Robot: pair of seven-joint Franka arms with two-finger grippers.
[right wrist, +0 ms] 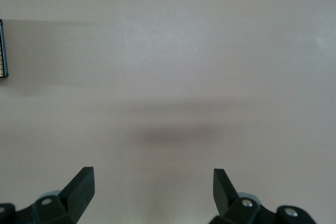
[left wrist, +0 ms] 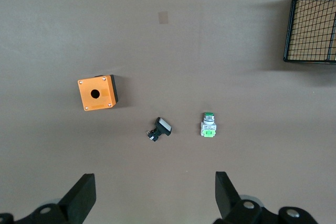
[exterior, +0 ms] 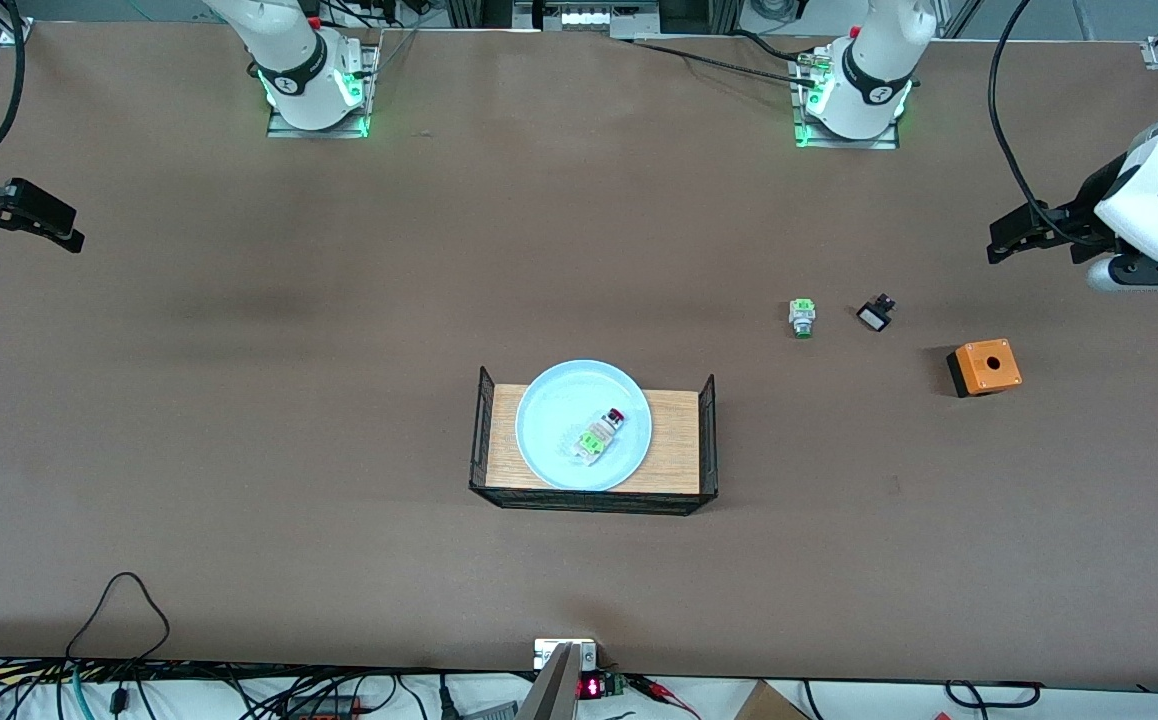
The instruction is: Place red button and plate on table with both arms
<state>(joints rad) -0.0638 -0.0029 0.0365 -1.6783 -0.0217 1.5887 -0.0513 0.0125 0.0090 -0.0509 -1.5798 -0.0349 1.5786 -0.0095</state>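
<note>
Waited apart, both arms raised over the worktop's two short edges. Left gripper [exterior: 999,243] [left wrist: 155,195] hung above the left arm's end, jaws spread wide, holding nothing. Right gripper [exterior: 67,232] [right wrist: 154,190] hovered above the right arm's end, jaws likewise parted, empty.

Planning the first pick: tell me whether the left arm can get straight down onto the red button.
Probably yes. The red button lies uncovered on the plate atop the shelf; nothing stands above it. The left tool waits open over the table's end.
</note>
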